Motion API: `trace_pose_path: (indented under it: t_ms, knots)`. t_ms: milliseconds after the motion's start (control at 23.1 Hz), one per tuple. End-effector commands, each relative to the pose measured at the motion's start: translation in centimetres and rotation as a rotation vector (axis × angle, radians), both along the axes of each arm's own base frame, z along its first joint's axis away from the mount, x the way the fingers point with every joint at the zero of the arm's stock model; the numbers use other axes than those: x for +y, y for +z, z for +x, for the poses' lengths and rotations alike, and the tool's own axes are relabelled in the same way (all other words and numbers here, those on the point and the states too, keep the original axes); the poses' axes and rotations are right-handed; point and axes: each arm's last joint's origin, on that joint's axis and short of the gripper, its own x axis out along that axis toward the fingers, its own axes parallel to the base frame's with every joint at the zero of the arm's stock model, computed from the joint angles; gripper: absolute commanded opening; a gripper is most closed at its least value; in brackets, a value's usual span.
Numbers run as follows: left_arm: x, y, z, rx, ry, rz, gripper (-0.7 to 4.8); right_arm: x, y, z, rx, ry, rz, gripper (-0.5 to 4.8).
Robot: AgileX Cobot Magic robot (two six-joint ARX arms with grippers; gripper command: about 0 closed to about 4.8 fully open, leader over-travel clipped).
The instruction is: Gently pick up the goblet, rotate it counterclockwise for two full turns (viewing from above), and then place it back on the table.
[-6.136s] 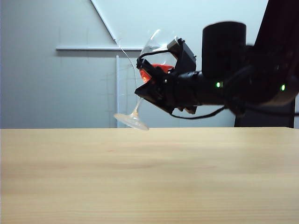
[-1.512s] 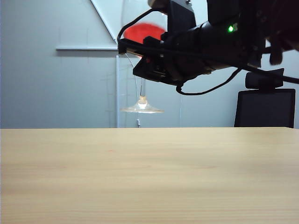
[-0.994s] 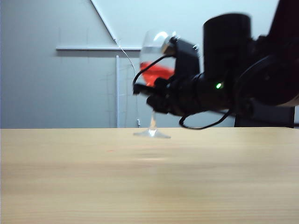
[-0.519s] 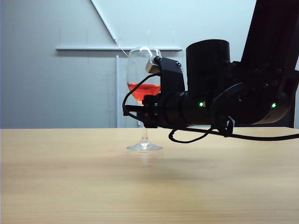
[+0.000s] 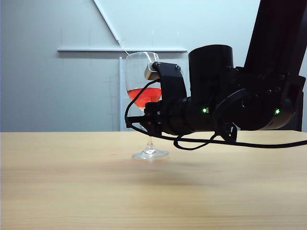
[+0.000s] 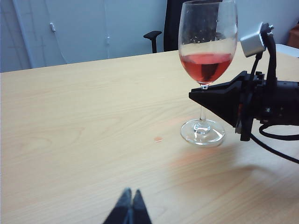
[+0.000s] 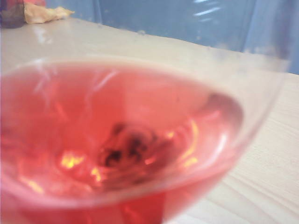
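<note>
**Right gripper closed on the stem of the one goblet**

The right gripper (image 5: 145, 120) reaches in level from the right of the exterior view, and we see it clamped on the thin stem just under the bowl of the goblet (image 5: 142, 81). We count one goblet, upright, its bowl about a third full of red liquid. Its round foot (image 6: 202, 132) sits at the worktop (image 5: 72, 182) surface; whether it touches or hangs just above, we cannot tell. From the left wrist view the gripper's dark wedge-shaped tip (image 6: 219, 99) meets the stem from the side, with a small grey box (image 6: 253, 39) riding above it beside the bowl.

The right wrist view is filled by the bowl (image 7: 121, 140) alone, red liquid blurred and close, with a strip of worktop (image 7: 261, 177) beyond it.

The left gripper (image 6: 129, 210) shows only as two dark fingertips pressed together, closed on nothing, well apart from the goblet. We count two grippers, and one black chair (image 6: 163, 30) behind the worktop's far edge.
</note>
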Motion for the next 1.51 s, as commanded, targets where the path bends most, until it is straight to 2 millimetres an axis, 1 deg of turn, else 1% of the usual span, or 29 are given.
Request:
trace_pose_path:
  t_ms: [43, 173, 259, 389, 519, 562, 605, 648, 778, 907, 994, 1080, 1253, 1296, 1340, 1469, 1512]
  knots:
    - [0.0, 0.2, 0.0, -0.014, -0.002, -0.006, -0.05, 0.2, 0.8, 0.1, -0.037, 0.005, 0.023, -0.05]
    - [0.0, 0.2, 0.0, -0.014, -0.002, -0.006, -0.05, 0.1, 0.5, 0.0, -0.019, 0.005, 0.009, -0.04]
    - [0.0, 0.2, 0.0, -0.014, -0.002, -0.006, -0.05, 0.1, 0.6, 0.1, -0.021, 0.005, 0.011, 0.08]
    - [0.0, 0.2, 0.0, -0.014, -0.002, -0.006, -0.05, 0.1, 0.6, 0.0, -0.021, 0.005, 0.011, 0.63]
    - [0.0, 0.2, 0.0, -0.014, -0.002, -0.006, -0.05, 0.1, 0.5, 0.0, -0.015, 0.005, 0.007, 0.65]
    - [0.0, 0.2, 0.0, -0.014, -0.002, -0.006, -0.05, 0.1, 0.4, -0.1, -0.014, 0.005, 0.006, 0.75]
    - [0.0, 0.2, 0.0, -0.014, -0.002, -0.006, -0.05, 0.0, 0.4, -0.1, -0.013, 0.005, 0.005, 1.02]
    - [0.0, 0.2, 0.0, -0.014, -0.002, -0.006, -0.05, 0.0, 0.4, -0.1, -0.012, 0.005, 0.005, 1.18]
    - [0.0, 0.2, 0.0, -0.014, -0.002, -0.006, -0.05, -0.3, 0.4, -0.5, -0.006, 0.004, 0.0, 1.18]
    - [0.1, 0.3, 0.0, -0.014, 0.005, -0.006, -0.05, -1.1, 0.5, -1.6, 0.006, -0.006, -0.009, 1.18]
    - [0.5, 0.3, 0.2, -0.015, 0.052, -0.006, -0.05, -2.2, 1.3, -3.2, 0.007, -0.02, -0.011, 1.18]
    - [1.4, 0.3, 0.5, -0.015, 0.149, -0.005, -0.05, -3.5, 2.7, -5.3, -0.002, -0.015, -0.004, 1.17]
    - [2.5, 0.3, 0.7, -0.023, 0.265, -0.006, -0.05, -4.7, 4.4, -7.9, 0.026, -0.044, -0.024, 1.15]
    - [2.7, 0.3, 0.7, -0.027, 0.284, -0.007, -0.05, -4.8, 4.9, -8.7, 0.036, -0.062, -0.036, 1.03]
    - [3.0, 0.3, 0.7, -0.025, 0.315, -0.006, -0.05, -5.0, 5.8, -10.0, 0.047, -0.074, -0.052, 0.73]
    - [3.2, 0.3, 0.8, -0.026, 0.336, -0.006, -0.05, -5.3, 8.2, -12.8, 0.064, -0.058, -0.078, -0.08]
    - [3.2, 0.3, 0.8, -0.026, 0.336, -0.006, -0.05, -5.4, 9.2, -13.8, 0.062, -0.05, -0.068, -0.09]
